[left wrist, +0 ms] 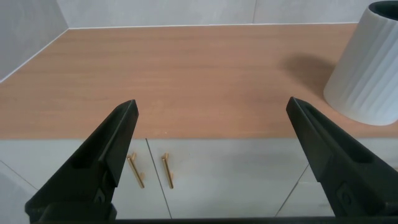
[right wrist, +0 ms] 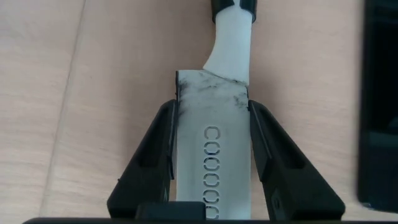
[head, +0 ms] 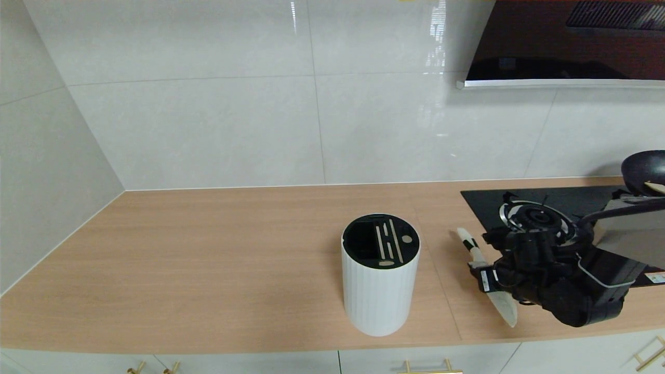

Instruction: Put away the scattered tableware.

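Near the front edge of the counter [head: 208, 249], toward its right end, the knife [head: 474, 250] points blade-forward beside the hob [head: 576, 200]. The right gripper [head: 491, 278] has its fingers [right wrist: 155, 155] closed against both sides of the blade. A white ribbed holder [head: 380, 291] stands upright nearer the counter's middle. The left gripper [left wrist: 210, 106] hangs off the front edge, fingers [left wrist: 112, 143] spread wide.

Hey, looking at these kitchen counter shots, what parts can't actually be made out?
Head view: the right pincer covers the middle of the white-bladed knife.
Right wrist view: the knife's tip and handle end run past the picture's edges.
Left wrist view: the white ribbed cylindrical holder is cropped by the edge, cutting off its top.
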